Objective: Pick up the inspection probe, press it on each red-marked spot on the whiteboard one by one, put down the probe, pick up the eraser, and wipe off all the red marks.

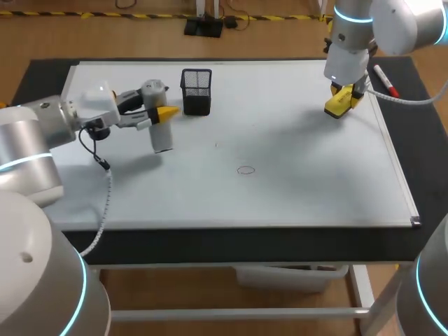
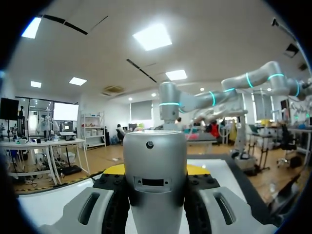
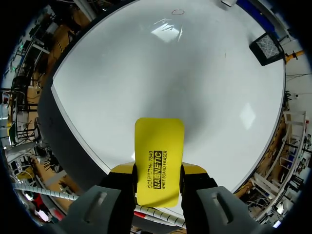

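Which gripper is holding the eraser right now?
The right gripper, shut on the yellow eraser; the left gripper holds the silver probe instead.

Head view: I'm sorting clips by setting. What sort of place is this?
Probably a robot lab workbench: a flat white whiteboard covers the table, with a black mesh pen cup, and the right pincer grips a yellow block eraser.
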You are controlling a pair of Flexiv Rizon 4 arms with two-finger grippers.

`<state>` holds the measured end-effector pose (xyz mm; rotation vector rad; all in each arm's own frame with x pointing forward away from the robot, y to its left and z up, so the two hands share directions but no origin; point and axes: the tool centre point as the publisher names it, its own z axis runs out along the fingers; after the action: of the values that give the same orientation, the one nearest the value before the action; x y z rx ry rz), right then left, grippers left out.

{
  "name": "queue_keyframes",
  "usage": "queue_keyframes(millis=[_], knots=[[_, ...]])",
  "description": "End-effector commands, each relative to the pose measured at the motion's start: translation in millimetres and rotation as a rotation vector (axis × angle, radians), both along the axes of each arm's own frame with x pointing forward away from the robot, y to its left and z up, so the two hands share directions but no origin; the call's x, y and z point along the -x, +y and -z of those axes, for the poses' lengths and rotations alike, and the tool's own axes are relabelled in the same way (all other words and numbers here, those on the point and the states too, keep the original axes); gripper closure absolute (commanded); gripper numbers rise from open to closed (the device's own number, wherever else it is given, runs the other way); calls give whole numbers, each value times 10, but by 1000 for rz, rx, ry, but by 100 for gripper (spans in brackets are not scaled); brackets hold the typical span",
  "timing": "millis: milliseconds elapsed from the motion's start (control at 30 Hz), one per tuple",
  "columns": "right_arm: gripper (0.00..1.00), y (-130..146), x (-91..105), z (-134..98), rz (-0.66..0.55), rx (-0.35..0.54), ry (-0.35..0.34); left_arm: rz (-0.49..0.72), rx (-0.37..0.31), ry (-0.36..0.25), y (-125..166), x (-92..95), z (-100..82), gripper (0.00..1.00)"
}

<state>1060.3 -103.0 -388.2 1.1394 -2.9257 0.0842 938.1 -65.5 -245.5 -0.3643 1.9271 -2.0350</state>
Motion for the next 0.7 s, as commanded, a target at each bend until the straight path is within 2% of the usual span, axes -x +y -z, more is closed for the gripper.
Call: queue_keyframes(millis=[33,233,700], knots=[[100,-4,-8,-12,-2,4,3,-16,1,4,68,-71,0,100],[100,-4,-8,-12,-2,4,3,-45,9,7,162,-170,42,100],[100,-4,-8,-12,-2,4,3,-45,9,7,162,-170,42,100]])
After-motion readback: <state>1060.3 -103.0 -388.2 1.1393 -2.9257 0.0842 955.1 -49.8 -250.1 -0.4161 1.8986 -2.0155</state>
